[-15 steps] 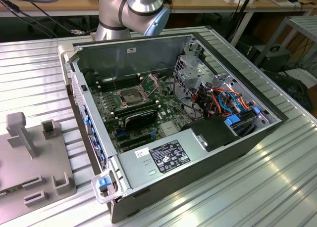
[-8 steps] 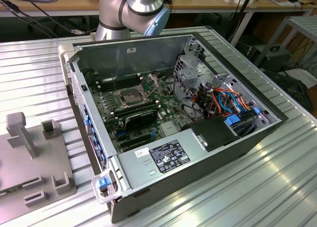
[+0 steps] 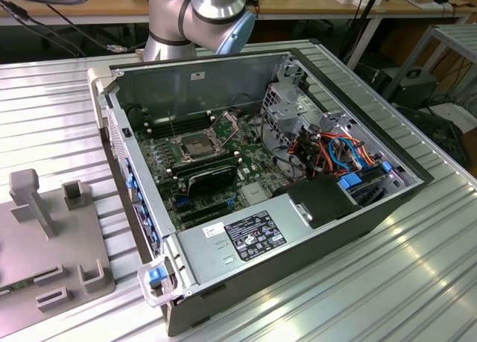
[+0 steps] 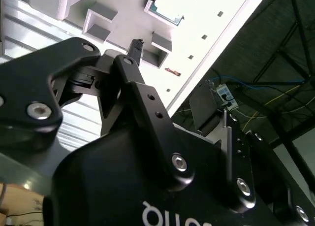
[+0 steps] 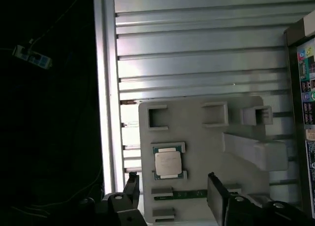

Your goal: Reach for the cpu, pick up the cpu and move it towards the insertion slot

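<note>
We see the tool (image 5: 172, 180) hanging empty over the pale grey moulded holder plate (image 5: 197, 137), its black fingers (image 5: 131, 182) spread wider than the small square silver-beige cpu (image 5: 168, 162). The cpu lies flat near the plate's edge along the ribbed aluminium surface's (image 5: 197, 63) edge, just ahead of the tips and untouched. The silver-framed insertion slot (image 3: 195, 146) sits well apart, inside the open computer case (image 3: 194, 81).

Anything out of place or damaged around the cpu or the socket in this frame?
Nothing stands out. In the first wrist view the cpu sits square in its cradle on the grey fixture plate, the open fingers not touching it. In the exterior view the flap of the insertion slot stands raised.
</note>
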